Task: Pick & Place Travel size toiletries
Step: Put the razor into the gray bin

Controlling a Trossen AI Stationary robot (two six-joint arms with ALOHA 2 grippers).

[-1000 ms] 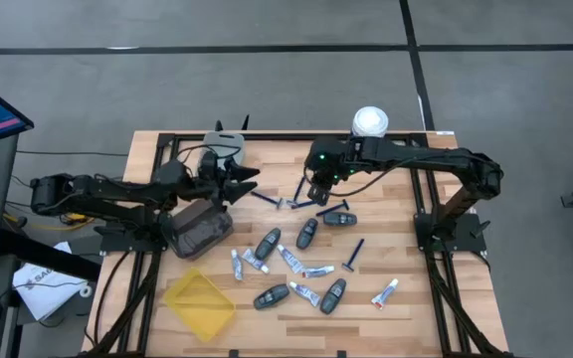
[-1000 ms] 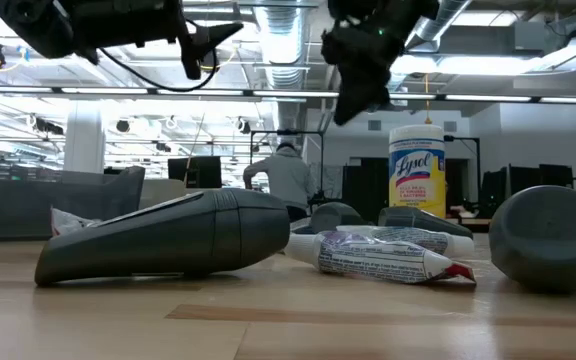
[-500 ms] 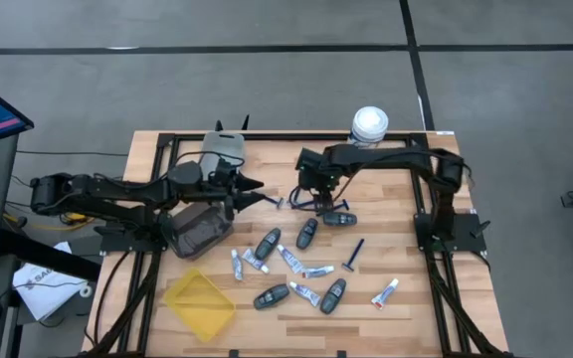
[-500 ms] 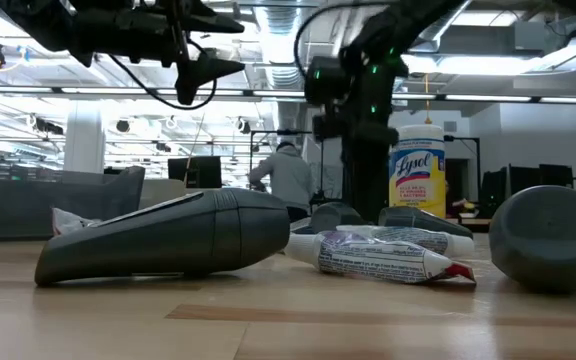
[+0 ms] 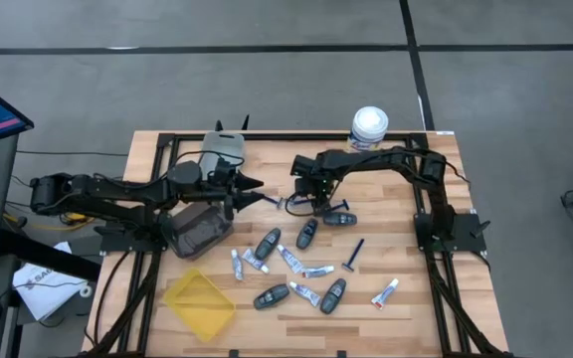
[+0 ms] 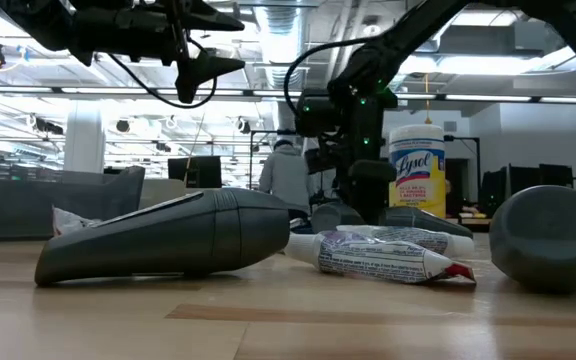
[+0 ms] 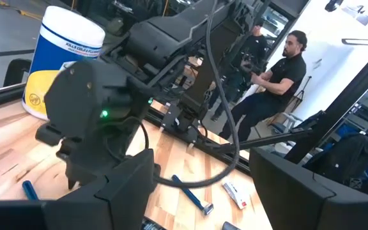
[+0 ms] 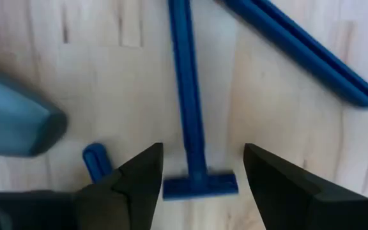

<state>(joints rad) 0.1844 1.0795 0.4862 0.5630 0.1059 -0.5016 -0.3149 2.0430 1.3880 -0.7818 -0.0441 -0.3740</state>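
1. The wooden table (image 5: 406, 298) fills the middle of the high view; only this view shows the whole layout, with both arms reaching inward from its two sides.
2. The left arm hangs over the table's left part, and its left gripper (image 5: 250, 185) is raised with fingers spread and nothing between them. The low view shows it high above the tabletop (image 6: 211, 42).
3. The right gripper (image 5: 298, 203) is down near the table's far middle. The low view shows it low, just in front of the yellow canister (image 6: 417, 170).
4. The white-lidded canister stands upright at the far edge (image 5: 369, 124); the low and left wrist views show its label.
5. A dark see-through bin (image 5: 199, 228) lies under the left arm, and a yellow tray (image 5: 199, 301) lies near the front left.
6. The travel size toiletries (image 5: 296, 261) lie scattered mid-table: dark grey bottles, white tubes and blue razors. The low view shows the nearest bottle (image 6: 168, 246) and a tube (image 6: 388, 255) touching it.
7. Only the right wrist view shows the blue razor (image 8: 190, 121) lying flat on the wood, its head between the parted fingers (image 8: 136, 185), which do not touch it.
8. The left wrist and low views show people standing in the room beyond (image 7: 280, 76).
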